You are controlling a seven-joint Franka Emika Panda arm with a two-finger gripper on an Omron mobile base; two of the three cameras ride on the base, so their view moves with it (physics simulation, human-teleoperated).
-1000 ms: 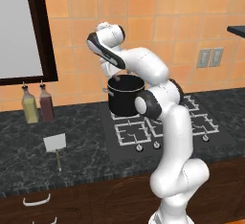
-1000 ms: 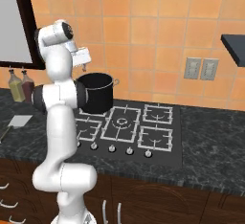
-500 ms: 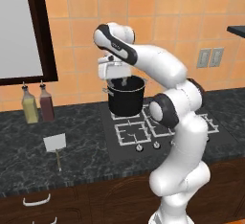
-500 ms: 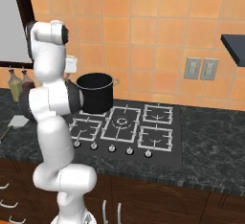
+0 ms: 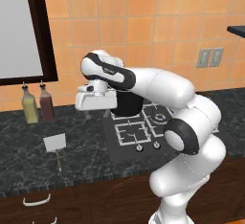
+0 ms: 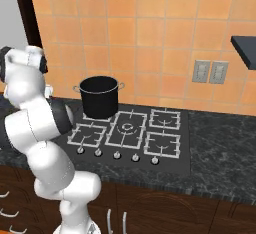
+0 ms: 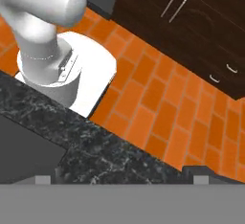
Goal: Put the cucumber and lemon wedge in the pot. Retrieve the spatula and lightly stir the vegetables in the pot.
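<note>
The pot (image 5: 128, 104) is mostly hidden behind the white arm in the left base view. What lies inside it cannot be seen in the right base view. The gripper fingers (image 5: 88, 114) are too small to tell apart. In the hand view, the counter (image 7: 110, 156) is cut off at the bottom.

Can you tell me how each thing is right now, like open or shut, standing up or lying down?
Tall black stockpot: upright on the back left burner, no lid on.
White-bladed spatula with tan stick handle: lying flat on the dark counter, untouched.
Two glass bottles: standing upright by the wall.
Two-finger gripper: open, holding nothing.
Dark wooden cabinet doors: shut.
</note>
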